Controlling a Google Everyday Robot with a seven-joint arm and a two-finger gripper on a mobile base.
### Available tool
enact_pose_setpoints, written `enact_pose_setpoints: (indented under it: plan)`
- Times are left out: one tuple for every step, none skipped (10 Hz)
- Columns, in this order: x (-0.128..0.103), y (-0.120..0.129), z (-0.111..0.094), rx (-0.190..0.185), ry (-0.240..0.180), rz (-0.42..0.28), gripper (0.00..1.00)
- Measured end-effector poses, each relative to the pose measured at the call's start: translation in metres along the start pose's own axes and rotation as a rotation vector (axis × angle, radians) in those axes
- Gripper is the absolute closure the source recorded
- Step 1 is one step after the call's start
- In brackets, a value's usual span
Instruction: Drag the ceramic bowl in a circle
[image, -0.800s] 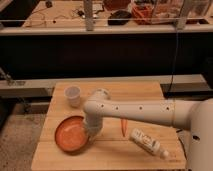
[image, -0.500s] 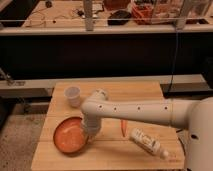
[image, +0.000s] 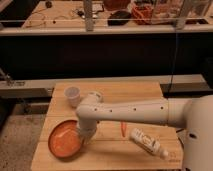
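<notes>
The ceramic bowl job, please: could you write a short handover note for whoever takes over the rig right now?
Gripper: lowered at the right rim of the wide, shallow orange ceramic bowl.
Bowl: held over the front-left part of the light wooden table, apart from the small white cup behind it.
Done: the bowl has moved slightly toward the front-left over the last second.
Left: the rest of the circle; how much is unclear.
</notes>
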Motion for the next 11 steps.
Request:
enact_pose_setpoints:
  plan:
    - [-0.008,-0.011,-0.001,0.003,0.001,-0.037,1.0]
    - [-0.013,-0.02,-0.002,0.006,0.001,-0.067,1.0]
    - [-0.017,-0.029,-0.001,0.005,0.0,-0.092,1.0]
    - [-0.017,-0.035,0.0,0.003,-0.004,-0.104,1.0]
    - [-0.014,-0.043,0.003,0.004,-0.012,-0.11,1.0]
    - [-0.004,-0.051,0.007,0.004,-0.02,-0.106,1.0]
    - [0.009,-0.056,0.009,0.002,-0.024,-0.096,1.0]
    - [0.02,-0.062,0.01,0.004,-0.027,-0.084,1.0]
    - [0.032,-0.067,0.011,0.008,-0.029,-0.067,1.0]
    - [0.038,-0.067,0.01,0.01,-0.028,-0.053,1.0]
    - [0.043,-0.065,0.009,0.01,-0.028,-0.038,1.0]
